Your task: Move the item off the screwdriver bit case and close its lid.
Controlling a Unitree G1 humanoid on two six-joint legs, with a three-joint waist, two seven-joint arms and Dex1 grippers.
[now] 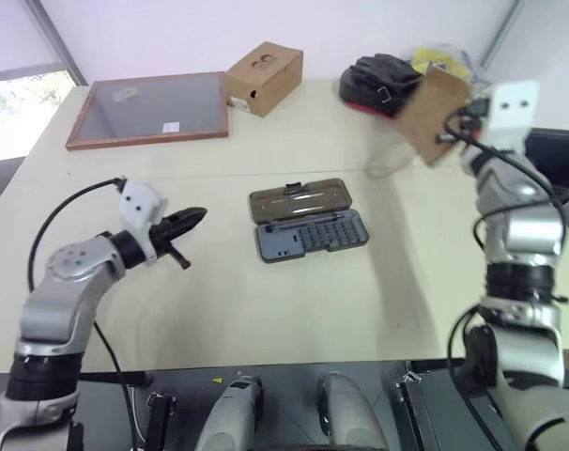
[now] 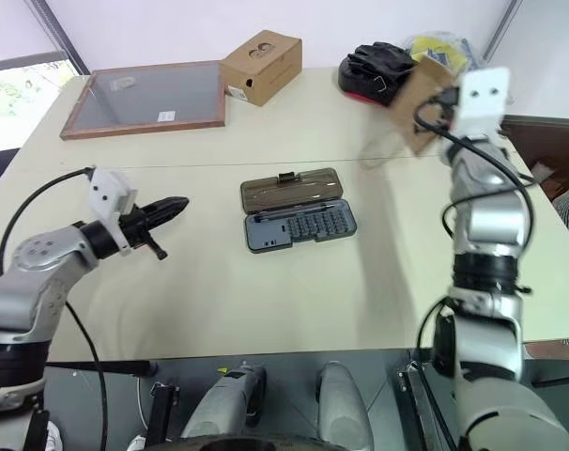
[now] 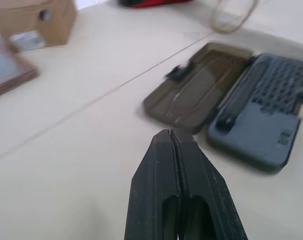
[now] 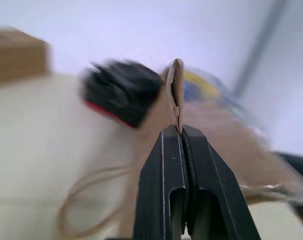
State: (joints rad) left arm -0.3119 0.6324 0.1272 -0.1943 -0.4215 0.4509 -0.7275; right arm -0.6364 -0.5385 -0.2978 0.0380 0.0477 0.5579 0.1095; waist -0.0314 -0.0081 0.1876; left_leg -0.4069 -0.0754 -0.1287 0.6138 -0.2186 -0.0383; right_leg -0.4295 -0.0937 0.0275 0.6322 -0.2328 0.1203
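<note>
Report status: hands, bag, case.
Right hand shut on paper bag, lifted off table. Left hand shut, empty, beside case. Lid open flat, nothing on it.

We see the screwdriver bit case (image 1: 309,234) lying open mid-table (image 1: 266,310), its lid (image 1: 299,200) flat behind the bit tray. Left of it hovers our left gripper (image 1: 196,217); far right, our right gripper (image 4: 181,131) holds the paper bag (image 1: 433,115) up off the table. Along the back edge, left to right: framed glass panel (image 1: 148,109), cardboard box (image 1: 264,78), black pouch (image 1: 380,81).
</note>
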